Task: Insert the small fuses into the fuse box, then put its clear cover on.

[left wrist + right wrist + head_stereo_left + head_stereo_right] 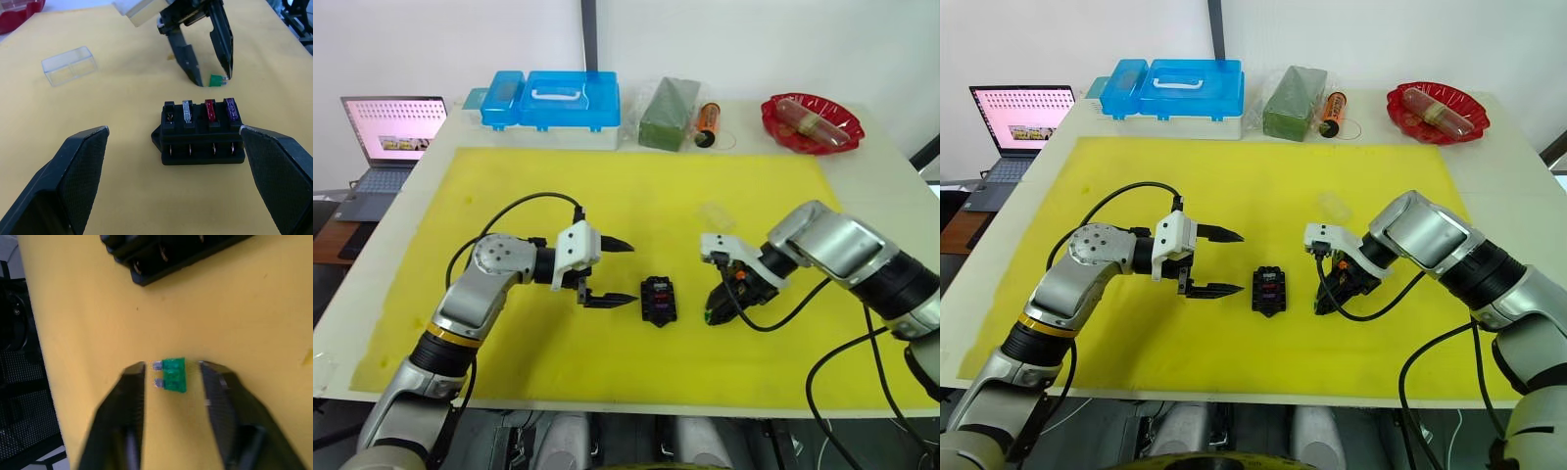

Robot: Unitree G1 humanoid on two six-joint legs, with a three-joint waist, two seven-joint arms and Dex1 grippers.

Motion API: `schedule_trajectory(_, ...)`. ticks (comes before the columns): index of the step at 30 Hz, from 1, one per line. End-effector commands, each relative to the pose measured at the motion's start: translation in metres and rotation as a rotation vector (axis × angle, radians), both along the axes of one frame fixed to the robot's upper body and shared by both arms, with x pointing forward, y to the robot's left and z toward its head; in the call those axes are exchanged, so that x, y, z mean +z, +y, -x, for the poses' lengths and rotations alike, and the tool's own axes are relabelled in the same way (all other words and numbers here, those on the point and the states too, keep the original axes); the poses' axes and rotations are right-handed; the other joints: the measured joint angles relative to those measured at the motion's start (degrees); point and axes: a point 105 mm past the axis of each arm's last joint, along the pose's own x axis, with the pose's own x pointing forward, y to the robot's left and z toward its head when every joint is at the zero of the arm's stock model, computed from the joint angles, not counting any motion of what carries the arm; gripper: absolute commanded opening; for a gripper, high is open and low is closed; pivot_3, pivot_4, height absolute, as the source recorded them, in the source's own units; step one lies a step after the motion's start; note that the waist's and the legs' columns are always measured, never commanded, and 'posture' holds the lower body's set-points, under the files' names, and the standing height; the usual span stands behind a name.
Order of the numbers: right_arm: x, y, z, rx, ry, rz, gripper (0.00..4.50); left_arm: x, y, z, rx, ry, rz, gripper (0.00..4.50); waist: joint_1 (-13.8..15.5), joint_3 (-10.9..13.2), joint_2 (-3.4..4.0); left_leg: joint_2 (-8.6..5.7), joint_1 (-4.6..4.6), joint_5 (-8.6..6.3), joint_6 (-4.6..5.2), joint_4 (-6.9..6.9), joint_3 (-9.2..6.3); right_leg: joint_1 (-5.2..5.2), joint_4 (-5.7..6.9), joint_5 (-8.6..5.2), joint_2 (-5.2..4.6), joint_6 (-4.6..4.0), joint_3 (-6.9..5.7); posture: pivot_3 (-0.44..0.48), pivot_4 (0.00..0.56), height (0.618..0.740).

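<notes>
We see the black fuse box [201, 131] mid-mat holding clear, red and purple fuses, one slot empty, our right gripper [171, 377] open astride the green fuse [174, 375], left gripper [619, 271] open beside the box, clear cover [69, 65] empty, apart.

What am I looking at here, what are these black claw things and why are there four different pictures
A two-armed robot works over a yellow mat. Two pictures come from its head camera; the other two look along each wrist. The claws are its hands. The left hand hovers open beside the fuse box, a black block holding clear, red and purple fuses, with one slot empty. The right hand is open around a green fuse lying on the mat, not yet gripping it. The clear cover lies apart.
</notes>
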Motion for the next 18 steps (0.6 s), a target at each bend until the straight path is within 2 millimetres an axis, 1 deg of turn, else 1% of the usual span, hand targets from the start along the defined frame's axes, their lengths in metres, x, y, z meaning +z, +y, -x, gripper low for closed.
schedule_trajectory(1, 0.027, -0.001, -0.009, -0.028, -0.083, -0.036, 2.83, 0.010, -0.003, 0.003, -0.017, -0.042, 0.015, 4.50, 0.04, 0.00, 0.00, 0.00, 0.00, 0.00, 0.00, 0.00, 0.00, 0.00, 0.00, 0.00, 0.00, 0.00, 0.00, 0.000, 0.150, 0.740)
schedule_trajectory(4, 0.038, -0.008, -0.008, -0.063, -0.107, -0.055, 2.83, 0.011, -0.003, 0.003, -0.019, -0.042, 0.016, 4.50, 0.14, 0.00, 0.00, -0.01, 0.00, 0.00, 0.00, 0.01, 0.00, 0.00, 0.01, 0.00, -0.02, 0.00, 0.00, 0.000, 0.150, 0.740)
schedule_trajectory(6, 0.048, -0.015, -0.004, -0.118, -0.115, -0.088, 2.83, 0.011, -0.003, 0.003, -0.021, -0.042, 0.016, 4.50, 0.19, 0.01, 0.01, -0.01, -0.01, 0.00, 0.00, 0.00, 0.00, 0.00, 0.00, 0.00, -0.03, 0.00, 0.00, 0.000, 0.150, 0.740)
schedule_trajectory(9, 0.057, -0.021, 0.006, -0.225, -0.090, -0.165, 2.83, 0.011, -0.002, 0.003, -0.024, -0.044, 0.019, 4.50, 0.14, 0.00, 0.00, -0.01, 0.00, 0.00, 0.00, 0.00, -0.02, 0.03, -0.03, 0.00, -0.07, -0.01, -0.02, 0.000, 0.150, 0.740)
schedule_trajectory(11, 0.055, -0.025, 0.013, -0.265, -0.090, -0.201, 2.83, 0.011, -0.002, 0.004, -0.028, -0.043, 0.021, 4.50, 0.15, 0.00, -0.01, 0.00, 0.01, 0.00, 0.00, 0.00, -0.03, 0.05, -0.03, 0.00, -0.10, -0.01, -0.02, 0.000, 0.150, 0.740)
schedule_trajectory(15, 0.039, -0.030, 0.025, -0.361, -0.058, -0.248, 2.83, 0.011, -0.004, 0.007, -0.056, -0.031, 0.021, 4.50, 0.12, 0.00, 0.00, 0.01, 0.04, 0.00, -0.01, 0.00, -0.05, 0.10, -0.03, 0.00, -0.14, -0.02, -0.03, 0.000, 0.150, 0.740)
schedule_trajectory(18, 0.028, -0.030, 0.031, -0.406, -0.042, -0.277, 2.83, 0.011, -0.005, 0.009, -0.071, -0.027, 0.015, 4.50, 0.10, 0.00, 0.00, 0.01, 0.04, 0.01, -0.02, 0.00, -0.05, 0.09, -0.03, 0.00, -0.16, -0.03, -0.02, 0.000, 0.150, 0.740)
